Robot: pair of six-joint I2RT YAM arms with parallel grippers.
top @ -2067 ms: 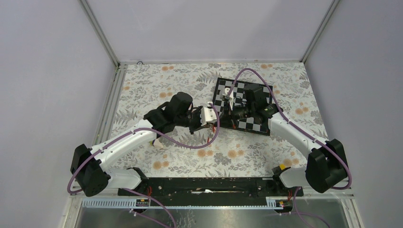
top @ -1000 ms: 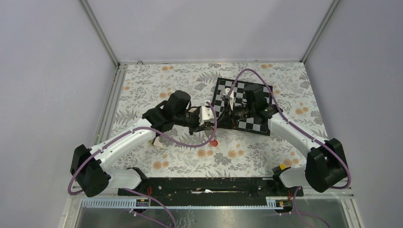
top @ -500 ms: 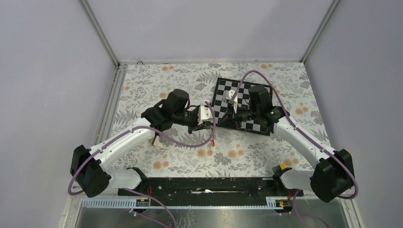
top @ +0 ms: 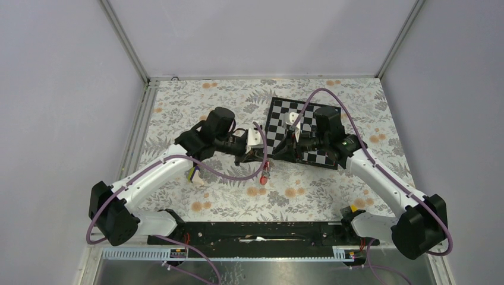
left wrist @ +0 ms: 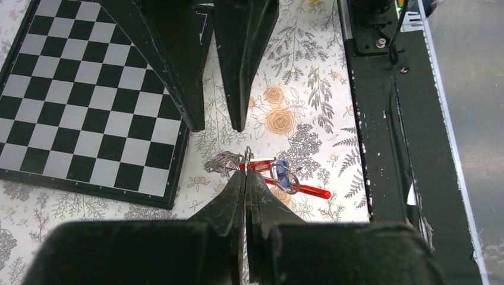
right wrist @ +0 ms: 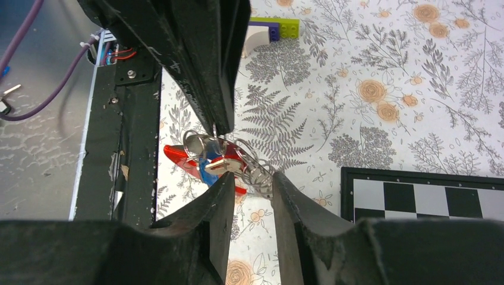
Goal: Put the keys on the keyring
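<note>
Left wrist close-up, just off the chessboard (left wrist: 89,101) edge: left gripper (left wrist: 245,178) pinched tight on the tangled keyring (left wrist: 224,161), red and blue keys (left wrist: 284,177) bunched against it, right gripper (left wrist: 217,127) parted just short; threading impossible to make out.

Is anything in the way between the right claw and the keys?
Nothing visible. The right gripper is open with its fingers close to the keys, which dangle above the table from the shut left gripper.
</note>
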